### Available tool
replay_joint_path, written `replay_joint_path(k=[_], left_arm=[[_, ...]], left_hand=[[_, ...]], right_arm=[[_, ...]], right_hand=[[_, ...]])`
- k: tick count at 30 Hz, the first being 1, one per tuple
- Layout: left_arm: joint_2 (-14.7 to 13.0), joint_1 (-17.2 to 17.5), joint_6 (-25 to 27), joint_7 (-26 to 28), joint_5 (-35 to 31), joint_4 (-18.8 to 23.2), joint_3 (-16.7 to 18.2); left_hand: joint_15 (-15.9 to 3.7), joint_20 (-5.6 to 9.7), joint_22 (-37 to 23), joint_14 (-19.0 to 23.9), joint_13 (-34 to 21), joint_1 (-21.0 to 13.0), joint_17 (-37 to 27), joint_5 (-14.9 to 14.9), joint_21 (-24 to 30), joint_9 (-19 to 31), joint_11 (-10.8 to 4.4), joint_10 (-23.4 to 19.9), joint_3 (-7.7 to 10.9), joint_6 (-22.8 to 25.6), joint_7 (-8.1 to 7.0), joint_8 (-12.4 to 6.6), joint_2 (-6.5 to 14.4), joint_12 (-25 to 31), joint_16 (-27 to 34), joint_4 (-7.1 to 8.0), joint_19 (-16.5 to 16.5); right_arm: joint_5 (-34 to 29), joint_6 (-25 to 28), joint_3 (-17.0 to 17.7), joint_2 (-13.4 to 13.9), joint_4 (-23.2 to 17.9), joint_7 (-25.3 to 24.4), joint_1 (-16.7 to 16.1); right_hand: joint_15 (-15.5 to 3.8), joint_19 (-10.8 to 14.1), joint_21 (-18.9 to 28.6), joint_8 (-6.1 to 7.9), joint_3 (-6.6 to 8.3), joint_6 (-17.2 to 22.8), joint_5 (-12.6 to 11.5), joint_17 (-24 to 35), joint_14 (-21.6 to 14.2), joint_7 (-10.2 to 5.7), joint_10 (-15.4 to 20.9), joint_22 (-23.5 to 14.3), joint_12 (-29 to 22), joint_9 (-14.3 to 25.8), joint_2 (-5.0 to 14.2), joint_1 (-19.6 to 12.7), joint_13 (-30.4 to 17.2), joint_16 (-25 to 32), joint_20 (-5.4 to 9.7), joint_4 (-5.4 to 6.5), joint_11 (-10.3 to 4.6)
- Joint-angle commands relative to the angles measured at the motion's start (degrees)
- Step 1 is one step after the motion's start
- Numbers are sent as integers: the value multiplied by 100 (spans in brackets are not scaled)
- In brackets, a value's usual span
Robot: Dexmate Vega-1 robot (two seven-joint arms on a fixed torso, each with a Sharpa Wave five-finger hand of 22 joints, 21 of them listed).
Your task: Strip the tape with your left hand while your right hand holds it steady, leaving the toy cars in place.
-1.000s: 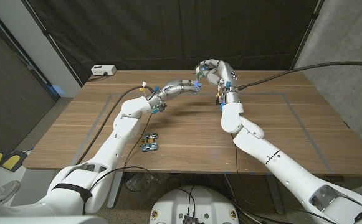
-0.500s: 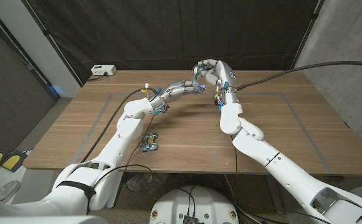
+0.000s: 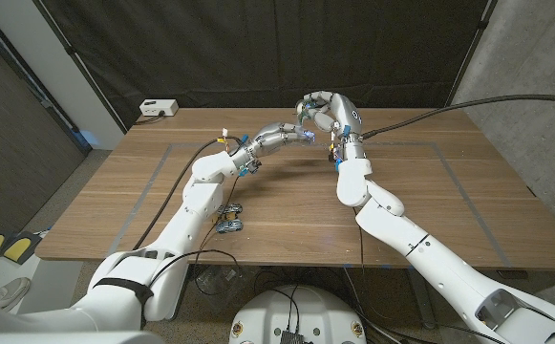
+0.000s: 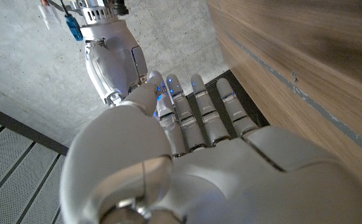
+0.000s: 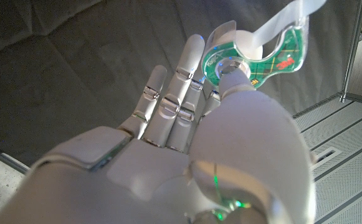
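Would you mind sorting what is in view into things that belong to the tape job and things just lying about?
Belongs to the job:
- tape dispenser, green, held up by the right hand
- left hand, reaching to it

Just lying about:
- toy cars, near the table's front edge, to be left alone
- white box at the far left corner
- yellow pedals on the floor

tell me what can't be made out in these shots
- Head view: whether the left hand pinches the tape; the contact with the right hand is too small.
- Right wrist view: the tape dispenser is partly behind the thumb, and its strip runs off the picture's edge.
- Head view: the toy cars are partly covered by the left forearm.
- Left wrist view: the fingertips hide the tape.
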State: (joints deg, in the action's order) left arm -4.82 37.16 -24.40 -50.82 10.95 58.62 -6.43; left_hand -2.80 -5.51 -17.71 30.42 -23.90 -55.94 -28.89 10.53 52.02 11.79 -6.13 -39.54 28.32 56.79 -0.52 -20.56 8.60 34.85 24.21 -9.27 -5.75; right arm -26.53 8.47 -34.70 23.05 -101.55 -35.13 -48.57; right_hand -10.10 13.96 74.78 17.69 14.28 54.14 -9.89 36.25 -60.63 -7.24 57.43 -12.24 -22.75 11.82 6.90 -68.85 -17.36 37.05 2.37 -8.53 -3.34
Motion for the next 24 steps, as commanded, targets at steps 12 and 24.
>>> replay_joint_path(k=[12, 24], left_arm=[[-99, 439, -454, 2138, -574, 617, -229], [-293, 247, -566, 2182, -566, 422, -473]], left_hand=[[-746, 333, -89, 256, -403, -822, -714, -49, 470, 213, 127, -378, -261, 610, 457, -183, -179, 562, 553, -120, -84], [-729, 363, -128, 280, -513, -1026, -809, 4, 622, 218, 204, -464, -281, 770, 604, -191, -237, 703, 599, -110, -57]], right_arm=[[2207, -2097, 373, 34, 778, 1251, 204], [3397, -3234, 498, -317, 1692, 1956, 419]], right_hand=[[-342, 62, 109, 58, 44, 524, -49, 125, -183, -17, 888, 71, -417, 580, 13, -50, -900, 24, 472, -29, -433], [-341, 61, 138, 54, 57, 513, -57, 160, -190, 15, 882, 96, -396, 605, 13, -65, -942, 8, 464, -28, -432]])
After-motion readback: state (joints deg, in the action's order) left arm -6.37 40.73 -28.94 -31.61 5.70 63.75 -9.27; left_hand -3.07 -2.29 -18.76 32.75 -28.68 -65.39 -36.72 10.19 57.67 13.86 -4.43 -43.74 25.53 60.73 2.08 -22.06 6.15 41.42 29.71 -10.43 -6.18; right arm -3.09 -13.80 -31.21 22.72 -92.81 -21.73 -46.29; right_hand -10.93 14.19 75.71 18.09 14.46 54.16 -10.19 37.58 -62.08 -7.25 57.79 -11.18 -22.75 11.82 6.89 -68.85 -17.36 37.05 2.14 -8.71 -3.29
